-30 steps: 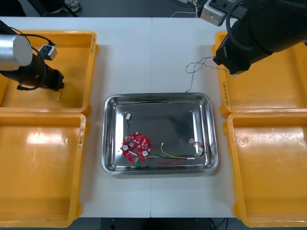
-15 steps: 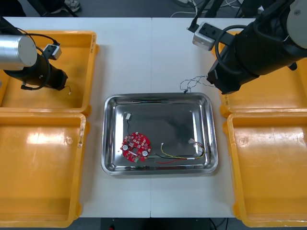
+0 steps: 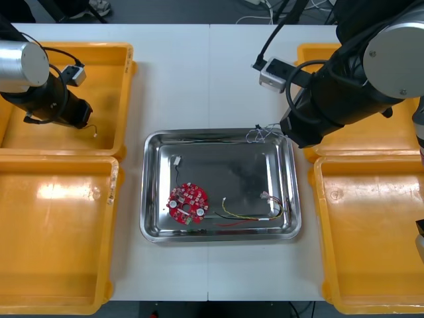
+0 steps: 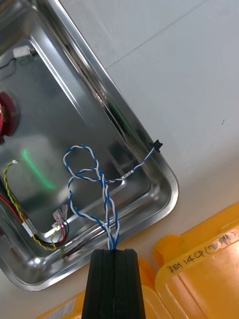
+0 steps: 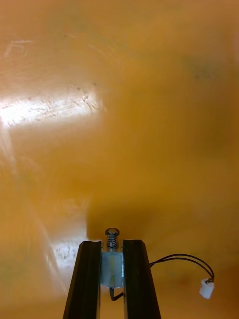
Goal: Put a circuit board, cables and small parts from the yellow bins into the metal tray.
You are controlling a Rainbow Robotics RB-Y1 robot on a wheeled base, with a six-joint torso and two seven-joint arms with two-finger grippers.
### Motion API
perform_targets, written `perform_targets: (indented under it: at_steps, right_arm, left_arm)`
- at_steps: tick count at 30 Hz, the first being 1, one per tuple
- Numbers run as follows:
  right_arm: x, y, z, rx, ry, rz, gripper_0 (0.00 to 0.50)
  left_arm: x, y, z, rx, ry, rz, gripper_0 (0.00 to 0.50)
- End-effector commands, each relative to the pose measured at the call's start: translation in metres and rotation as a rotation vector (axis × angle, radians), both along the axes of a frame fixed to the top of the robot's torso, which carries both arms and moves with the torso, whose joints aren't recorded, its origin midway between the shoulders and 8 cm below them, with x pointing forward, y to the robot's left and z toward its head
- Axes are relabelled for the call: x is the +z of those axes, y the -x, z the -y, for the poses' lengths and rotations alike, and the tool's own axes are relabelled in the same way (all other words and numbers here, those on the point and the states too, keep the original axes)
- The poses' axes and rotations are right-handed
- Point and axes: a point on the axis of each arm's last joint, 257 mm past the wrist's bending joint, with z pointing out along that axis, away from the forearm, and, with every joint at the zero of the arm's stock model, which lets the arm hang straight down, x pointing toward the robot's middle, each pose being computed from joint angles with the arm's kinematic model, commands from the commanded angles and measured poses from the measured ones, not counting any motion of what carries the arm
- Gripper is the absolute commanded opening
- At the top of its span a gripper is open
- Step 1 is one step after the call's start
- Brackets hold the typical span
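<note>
My right gripper [image 3: 289,134] hovers at the far right corner of the metal tray [image 3: 144,192], shut on a twisted blue and white cable [image 3: 261,134]. In the right wrist view the cable [image 4: 87,174] loops out from the closed gripper [image 4: 113,250] over the tray's rim [image 4: 172,185]. Inside the tray lie a round red circuit board [image 3: 187,203] and a red and yellow cable [image 3: 246,215]. My left gripper [image 3: 83,116] is over the far left yellow bin [image 3: 109,63]. It is shut [image 5: 112,244] on a small metal part [image 5: 112,234] with a black lead.
A small white part [image 3: 177,159] rests in the tray's far left area. A near left bin [image 3: 59,232], a far right bin [image 3: 377,136] and a near right bin [image 3: 371,238] flank the tray. Bare table lies beyond the tray.
My right gripper has carried the blue and white cable left and nearer, from the far right bin to the tray's corner. My left gripper has shut on the small metal part.
</note>
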Motion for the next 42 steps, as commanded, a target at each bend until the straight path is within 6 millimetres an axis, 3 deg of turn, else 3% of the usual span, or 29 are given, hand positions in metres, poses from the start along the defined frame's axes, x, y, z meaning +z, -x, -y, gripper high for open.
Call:
perform_targets:
  at_steps: [1,7,12,21,33,42]
  right_arm:
    - [-0.013,0.006,-0.009,0.051,0.079,0.028,0.000]
    - [-0.024,0.004,-0.011,0.030,0.118,0.040,0.000]
    - [-0.034,0.007,-0.015,0.028,0.129,0.033,0.000]
    - [-0.065,0.007,-0.023,0.044,0.188,0.047,0.000]
    - [-0.079,-0.013,-0.039,0.033,0.138,0.059,0.000]
    - [-0.091,-0.029,-0.041,0.023,0.118,0.070,0.000]
  left_arm:
    - [0.068,-0.007,-0.012,-0.037,-0.044,0.077,0.000]
    - [0.093,0.012,-0.006,0.014,-0.083,0.052,0.000]
    - [0.105,0.028,0.014,0.033,-0.093,0.033,0.000]
    - [0.121,0.049,0.083,0.057,-0.016,0.047,0.000]
    - [0.119,0.074,0.160,0.049,0.015,0.075,0.000]
    - [0.108,0.084,0.192,0.069,0.034,0.077,0.000]
